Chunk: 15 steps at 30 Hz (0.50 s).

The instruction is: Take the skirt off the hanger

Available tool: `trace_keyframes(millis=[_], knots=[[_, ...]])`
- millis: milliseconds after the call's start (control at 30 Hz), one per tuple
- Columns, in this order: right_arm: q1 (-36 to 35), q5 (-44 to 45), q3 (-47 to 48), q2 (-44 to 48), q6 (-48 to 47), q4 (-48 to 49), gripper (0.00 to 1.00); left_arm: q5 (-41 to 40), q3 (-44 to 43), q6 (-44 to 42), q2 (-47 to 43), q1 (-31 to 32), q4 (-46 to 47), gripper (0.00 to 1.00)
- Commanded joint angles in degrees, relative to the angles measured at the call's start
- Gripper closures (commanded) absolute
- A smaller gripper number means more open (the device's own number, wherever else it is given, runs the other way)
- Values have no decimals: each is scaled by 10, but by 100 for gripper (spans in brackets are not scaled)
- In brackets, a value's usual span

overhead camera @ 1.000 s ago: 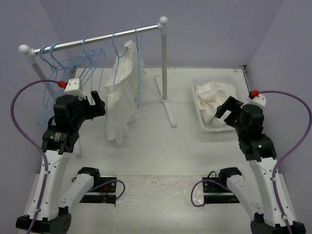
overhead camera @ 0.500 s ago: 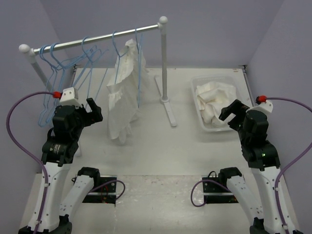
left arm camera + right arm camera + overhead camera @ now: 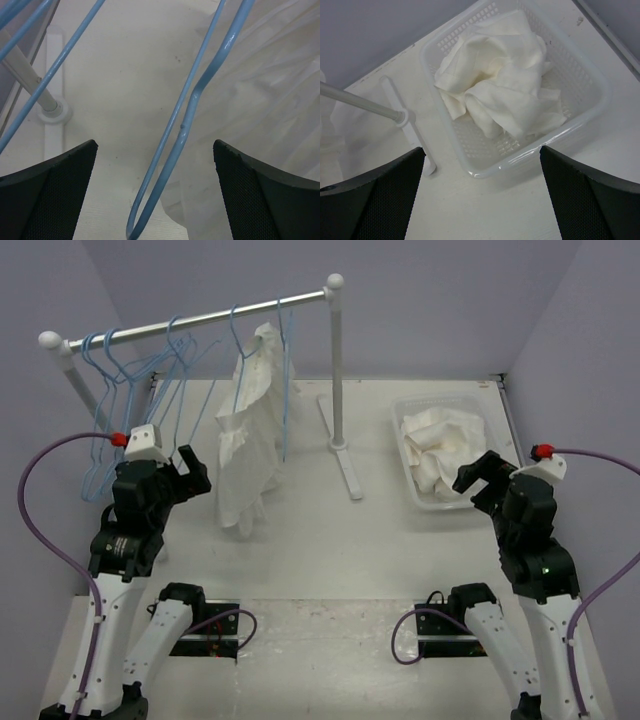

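The skirt (image 3: pixel 440 445) lies crumpled in the clear plastic basket (image 3: pixel 437 502) at the right, off any hanger. It also shows in the right wrist view (image 3: pixel 505 90), filling most of the basket (image 3: pixel 540 152). My right gripper (image 3: pixel 476 484) is open and empty, just near of the basket's front rim (image 3: pixel 482 150). My left gripper (image 3: pixel 196 468) is open and empty, left of a long narrow white garment (image 3: pixel 250 440) that hangs from a blue hanger (image 3: pixel 285 390). In the left wrist view (image 3: pixel 154 150) a blue hanger loop (image 3: pixel 192 105) hangs between the open jaws, untouched, with that garment (image 3: pixel 260 100) behind.
A white rack with a metal rail (image 3: pixel 200 320) spans the back left. Several empty blue hangers (image 3: pixel 150 390) hang on it. Its right post (image 3: pixel 337 370) and foot (image 3: pixel 345 465) stand between the hanging garment and the basket. The left post's foot (image 3: pixel 52 107) is near my left gripper.
Both arms have barely moved. The right gripper is still at the basket's front rim; the left is still beside the hanging garment. Both stayed open.
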<state>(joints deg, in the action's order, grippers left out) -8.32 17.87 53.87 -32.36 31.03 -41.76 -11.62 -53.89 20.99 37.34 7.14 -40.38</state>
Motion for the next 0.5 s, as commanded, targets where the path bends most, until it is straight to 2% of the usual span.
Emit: trace_keyframes(millis=[0,467], knots=[[-2,11,4,8,0,-2,1,-4,9,10,-7,-1,14,0],[-2,20,-9,2,-8,21,1,2,14,8,-15,-1,1,0]])
